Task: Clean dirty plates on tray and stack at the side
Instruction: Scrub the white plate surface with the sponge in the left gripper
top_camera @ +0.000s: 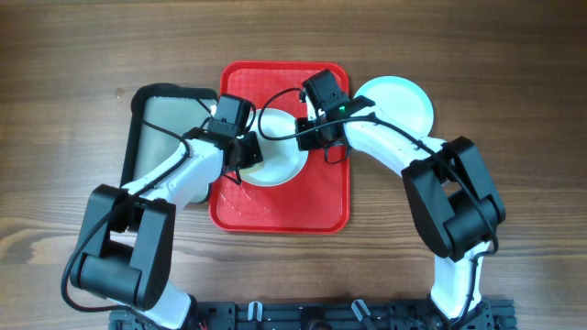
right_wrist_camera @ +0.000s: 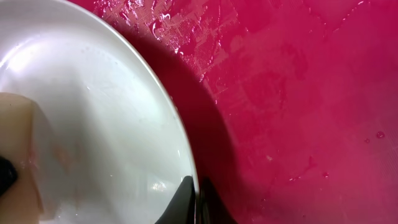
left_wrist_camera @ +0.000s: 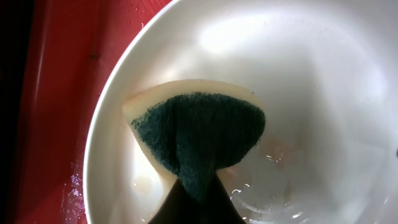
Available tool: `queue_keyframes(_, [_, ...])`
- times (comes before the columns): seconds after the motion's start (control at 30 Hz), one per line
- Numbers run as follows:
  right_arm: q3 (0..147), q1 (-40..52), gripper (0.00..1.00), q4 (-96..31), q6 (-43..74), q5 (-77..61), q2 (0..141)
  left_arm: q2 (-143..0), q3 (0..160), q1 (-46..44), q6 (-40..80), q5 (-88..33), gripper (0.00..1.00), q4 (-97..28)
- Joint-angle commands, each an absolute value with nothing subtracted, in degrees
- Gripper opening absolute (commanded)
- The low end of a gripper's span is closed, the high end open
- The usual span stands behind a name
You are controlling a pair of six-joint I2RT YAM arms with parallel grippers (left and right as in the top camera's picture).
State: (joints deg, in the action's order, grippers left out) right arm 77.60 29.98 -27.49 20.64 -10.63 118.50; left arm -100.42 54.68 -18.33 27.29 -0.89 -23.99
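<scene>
The right jaws pinch the rim of the white plate on the red tray, seemingly steadying it, while the left jaws clamp a sponge against its face to scrub.

The left arm and the right arm are built of smooth, rounded white links joined by bulky black housings, each ending in a boxy black wrist unit. Thin black cables loop along both, and a small green light glows on the right wrist. The jaws show as dark, tapered tips in the wrist views.
</scene>
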Motion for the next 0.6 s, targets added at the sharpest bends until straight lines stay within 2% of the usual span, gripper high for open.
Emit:
queue_keyframes(0.0, [77.2, 30.3, 0.04, -28.1, 19.5, -7.4, 118.2, -102.3, 53.1, -18.7, 27.3, -0.6, 0.04, -23.9])
queue_keyframes(0.2, [77.2, 30.4, 0.04, -28.0, 19.5, -7.4, 118.2, -102.3, 53.1, -18.7, 27.4, -7.5, 0.04, -21.3])
queue_keyframes(0.57, [77.2, 30.4, 0.04, -28.4, 19.5, -7.4, 118.2, -104.4, 53.1, -18.7, 27.4, -7.4, 0.04, -20.7])
